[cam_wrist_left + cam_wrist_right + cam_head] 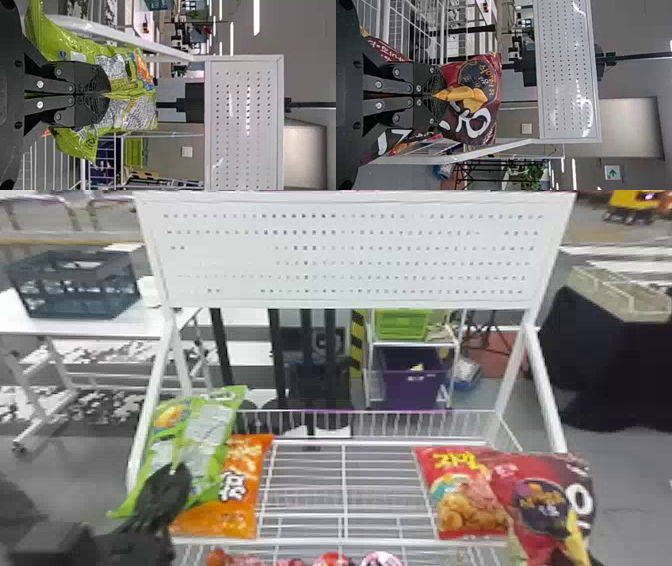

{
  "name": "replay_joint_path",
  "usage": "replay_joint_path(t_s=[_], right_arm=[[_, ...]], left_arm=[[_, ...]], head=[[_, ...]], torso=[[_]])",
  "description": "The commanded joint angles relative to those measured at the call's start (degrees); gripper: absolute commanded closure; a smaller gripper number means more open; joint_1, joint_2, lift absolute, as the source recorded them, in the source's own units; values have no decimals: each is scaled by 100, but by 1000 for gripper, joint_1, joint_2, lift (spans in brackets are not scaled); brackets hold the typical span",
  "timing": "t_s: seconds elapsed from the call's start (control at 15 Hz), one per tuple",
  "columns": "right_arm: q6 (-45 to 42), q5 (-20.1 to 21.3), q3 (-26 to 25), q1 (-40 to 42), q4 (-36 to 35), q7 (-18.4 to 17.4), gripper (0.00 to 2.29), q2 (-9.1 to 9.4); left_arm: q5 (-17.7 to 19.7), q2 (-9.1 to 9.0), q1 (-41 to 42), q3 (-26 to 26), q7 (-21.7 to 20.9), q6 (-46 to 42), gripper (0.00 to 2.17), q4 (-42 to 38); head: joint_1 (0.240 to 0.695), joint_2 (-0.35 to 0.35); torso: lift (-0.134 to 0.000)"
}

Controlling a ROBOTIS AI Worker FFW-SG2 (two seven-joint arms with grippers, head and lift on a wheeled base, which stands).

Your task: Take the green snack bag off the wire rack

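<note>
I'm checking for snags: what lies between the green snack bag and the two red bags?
In the head view, a partly covered orange bag, then bare wire rack.

From where I stand, the white wire rack [344, 490] has an orange snack bag [245, 470] lying left and a red snack bag [472, 510] right.

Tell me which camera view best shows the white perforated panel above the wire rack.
The head view: the white perforated panel faces the camera there, with all four corners in frame. The left wrist view shows it turned sideways, one end cut off by the picture's edge; so does the right wrist view, with glare streaks.
</note>
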Motion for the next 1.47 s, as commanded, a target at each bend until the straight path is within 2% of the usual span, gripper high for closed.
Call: replay_joint_path(t_s=[0.0, 0.33, 0.73, 1.4], right_arm=[[0, 8, 14, 0, -9, 0, 2240, -21], [0, -1, 6, 26, -17, 0, 2240, -39], [-17, -9, 6, 26, -9, 0, 2240, -30], [-88, -1, 23, 70, -53, 0, 2240, -12]], left_arm=[[-8, -41, 535, 324, -32, -384, 2000, -291], [-34, -129, 1273, 676, -330, -859, 1997, -511], [-210, -419, 2082, 1168, -735, -1527, 1997, -783], [-237, -490, 2143, 1229, -814, -1597, 1997, -757]], head=[[499, 0], [499, 0], [499, 0], [499, 0]], torso=[[0], [0], [0], [0]])
